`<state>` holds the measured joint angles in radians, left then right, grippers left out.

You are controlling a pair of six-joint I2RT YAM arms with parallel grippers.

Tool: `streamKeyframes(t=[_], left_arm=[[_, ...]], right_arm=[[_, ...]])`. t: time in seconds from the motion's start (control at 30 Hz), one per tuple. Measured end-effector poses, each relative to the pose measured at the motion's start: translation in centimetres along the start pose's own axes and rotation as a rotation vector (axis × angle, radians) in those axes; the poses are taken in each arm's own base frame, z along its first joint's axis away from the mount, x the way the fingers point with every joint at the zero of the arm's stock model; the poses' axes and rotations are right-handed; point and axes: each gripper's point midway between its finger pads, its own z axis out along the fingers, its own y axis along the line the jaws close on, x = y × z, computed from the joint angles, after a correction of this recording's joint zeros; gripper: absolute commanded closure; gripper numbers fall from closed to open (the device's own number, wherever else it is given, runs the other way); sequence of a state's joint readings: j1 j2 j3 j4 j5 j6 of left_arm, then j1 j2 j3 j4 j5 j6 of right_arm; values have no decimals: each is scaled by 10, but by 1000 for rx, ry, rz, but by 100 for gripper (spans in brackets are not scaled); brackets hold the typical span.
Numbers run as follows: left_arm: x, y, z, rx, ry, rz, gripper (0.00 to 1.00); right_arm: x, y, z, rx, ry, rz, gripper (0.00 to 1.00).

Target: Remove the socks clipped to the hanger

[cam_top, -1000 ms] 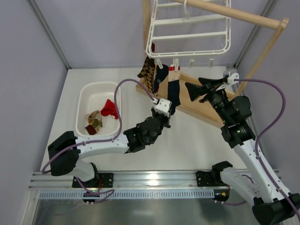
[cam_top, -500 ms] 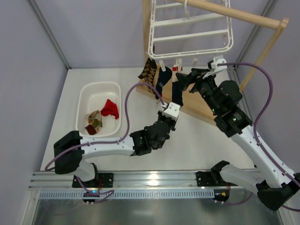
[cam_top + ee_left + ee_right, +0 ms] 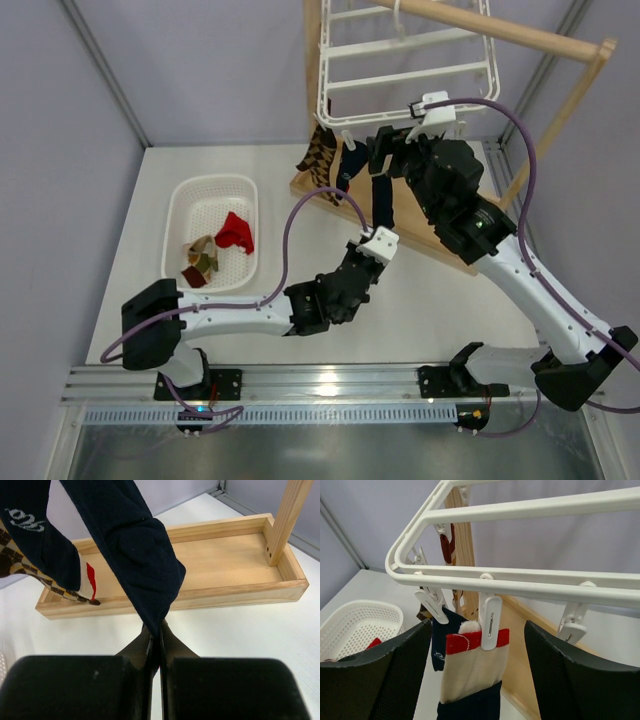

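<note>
Straddles with wide-parted right gripper (image 3: 477,645) the white clip (image 3: 489,622) dead ahead that pins the cream-and-navy sock (image 3: 470,672) to the hanger (image 3: 520,585) rim, and nips with clamped left gripper (image 3: 156,645) that sock's toe below, long axis running taut from clip down to the lower arm.

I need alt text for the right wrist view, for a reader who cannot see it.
The right tool, open, frames a red-cuffed sock, cream then navy below, held by a white clip on the hanger rim. A navy sock hangs from the next clip to the left; a white basket sits lower left.
</note>
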<state>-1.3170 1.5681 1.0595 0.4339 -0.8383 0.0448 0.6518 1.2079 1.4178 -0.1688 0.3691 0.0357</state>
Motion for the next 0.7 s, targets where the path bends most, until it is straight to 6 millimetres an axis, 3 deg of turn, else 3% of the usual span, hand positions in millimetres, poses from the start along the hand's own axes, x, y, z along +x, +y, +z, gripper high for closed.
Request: streamKeyframes(t=[0.17,0.5,0.7], left_arm=[[-5,-4,0,7,-6,17,100],[-3,-8,-3,21,2,47,100],[-5,-12,-5,40,-3,51,100]], right_arm=[[11,4,2,29,48,-34,24],[2,-3,11,123,67,-89,24],[21,-1,20,166,123,-141,25]])
